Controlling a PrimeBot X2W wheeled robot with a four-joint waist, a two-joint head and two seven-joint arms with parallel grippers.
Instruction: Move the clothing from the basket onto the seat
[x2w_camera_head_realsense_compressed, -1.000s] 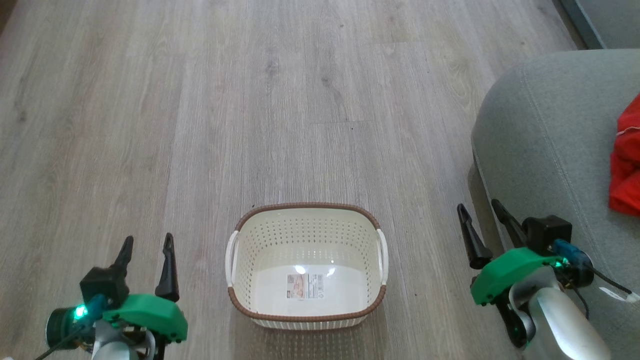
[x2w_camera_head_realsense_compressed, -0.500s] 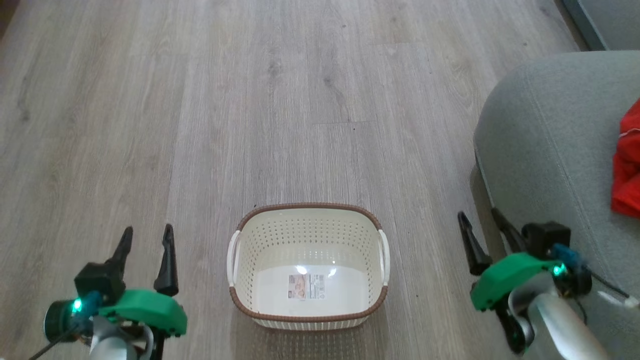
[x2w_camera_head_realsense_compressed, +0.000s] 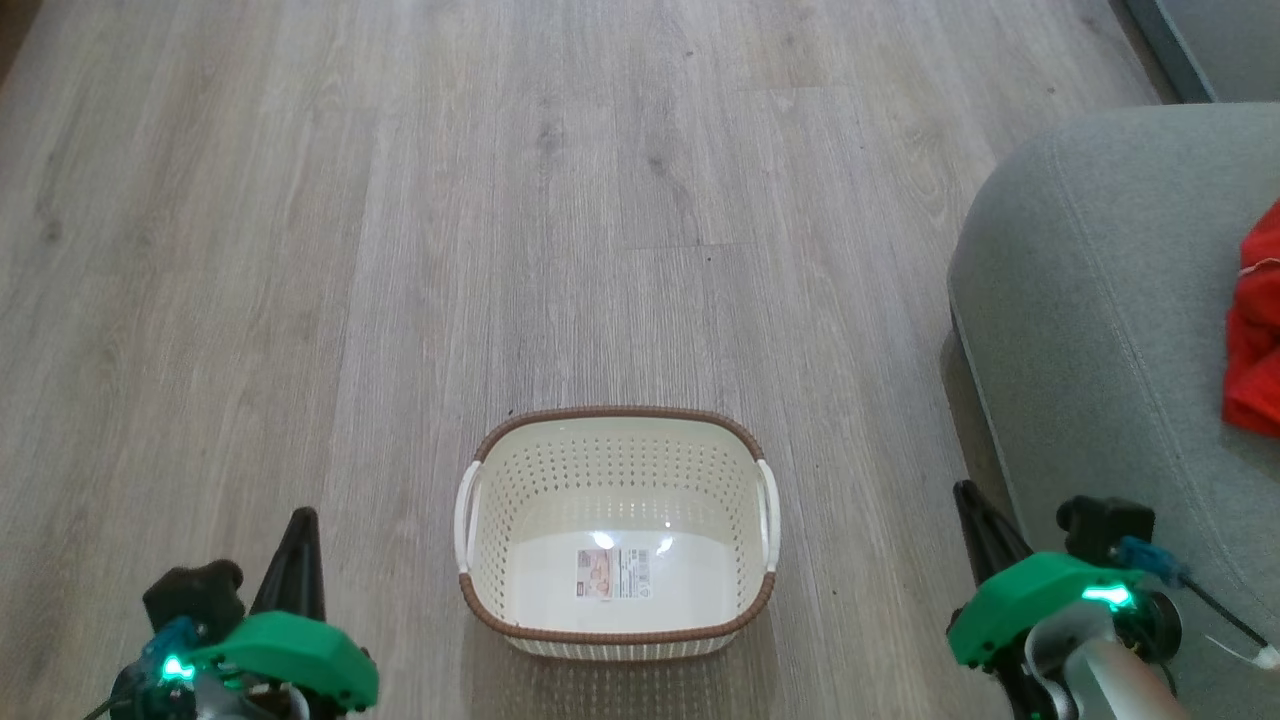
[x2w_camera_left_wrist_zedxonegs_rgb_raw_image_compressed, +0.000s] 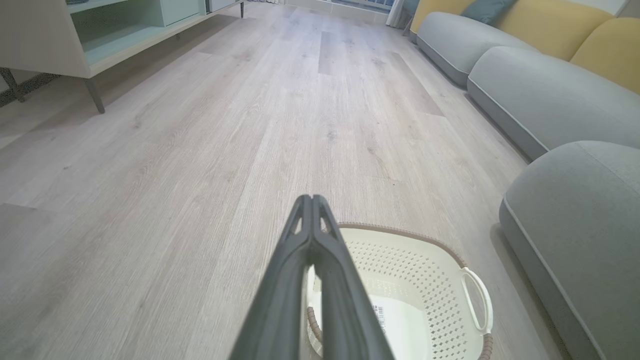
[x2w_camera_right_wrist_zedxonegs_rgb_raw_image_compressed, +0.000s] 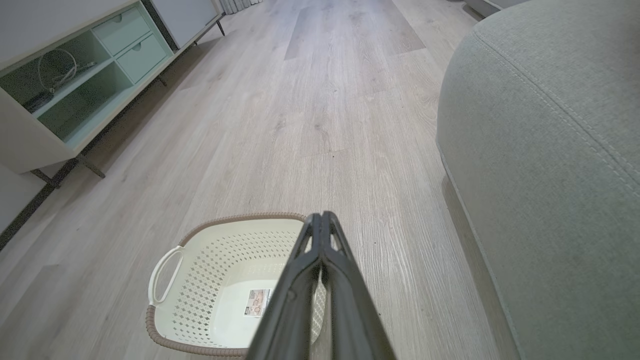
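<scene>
Wood floor (x2w_camera_head_realsense_compressed: 400, 250); empty basket (x2w_camera_head_realsense_compressed: 615, 412) between left gripper (x2w_camera_left_wrist_zedxonegs_rgb_raw_image_compressed: 312, 200) and right gripper (x2w_camera_right_wrist_zedxonegs_rgb_raw_image_compressed: 321, 216), jaws pressed together. Loosely heaped clothing (x2w_camera_head_realsense_compressed: 1258, 350) may slide off seat (x2w_camera_head_realsense_compressed: 1100, 300).

Cream perforated basket (x2w_camera_head_realsense_compressed: 617, 600) upright on floor, nothing inside, red clothing (x2w_camera_head_realsense_compressed: 1256, 330) lying on grey-green seat (x2w_camera_head_realsense_compressed: 1090, 300)

Pale wood-plank floor (x2w_camera_head_realsense_compressed: 600, 200) runs through the room. Along one side stands a low cabinet (x2w_camera_right_wrist_zedxonegs_rgb_raw_image_compressed: 30, 135) on thin dark legs, with open green-tinted shelves and two small drawers (x2w_camera_right_wrist_zedxonegs_rgb_raw_image_compressed: 130, 45). A coiled cable (x2w_camera_right_wrist_zedxonegs_rgb_raw_image_compressed: 55, 65) lies on its upper shelf. Farther off, yellow back cushions (x2w_camera_left_wrist_zedxonegs_rgb_raw_image_compressed: 540, 25) and a teal pillow (x2w_camera_left_wrist_zedxonegs_rgb_raw_image_compressed: 487, 7) are in view.
</scene>
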